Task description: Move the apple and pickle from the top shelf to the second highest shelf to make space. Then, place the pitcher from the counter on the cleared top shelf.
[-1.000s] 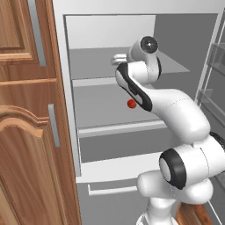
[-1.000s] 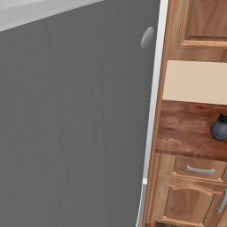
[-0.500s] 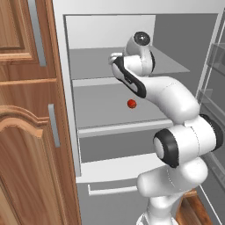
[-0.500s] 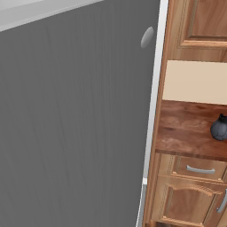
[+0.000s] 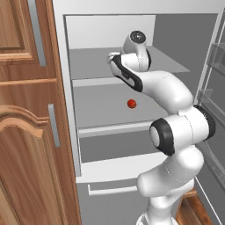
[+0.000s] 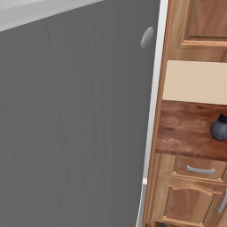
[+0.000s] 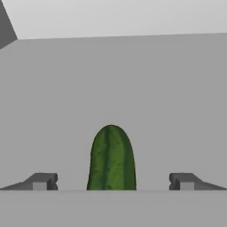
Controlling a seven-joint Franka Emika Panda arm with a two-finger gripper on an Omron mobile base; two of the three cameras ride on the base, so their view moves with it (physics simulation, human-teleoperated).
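Observation:
The pickle (image 7: 111, 158), a dark green oval, lies on the light grey top shelf (image 7: 111, 88) in the hand view. My gripper (image 7: 113, 181) is open, with one fingertip on each side of the pickle and a wide gap to both. From the left base, the arm reaches into the fridge with its hand (image 5: 115, 60) low over the top shelf (image 5: 94, 81). The small red apple (image 5: 131, 103) rests on the second highest shelf (image 5: 110, 129), below the arm. On the red-brown counter (image 6: 186, 133) at the right stands the dark grey pitcher (image 6: 220, 128).
The open fridge door (image 6: 75, 119) forms a grey wall in the right base view. Door racks (image 5: 215, 92) line the fridge's right side. Wood cabinets (image 5: 26, 132) stand at its left, and drawers (image 6: 199, 170) sit under the counter.
The arm has folded closer to the fridge and its hand has edged a little further over the top shelf. The apple has stayed on the second highest shelf.

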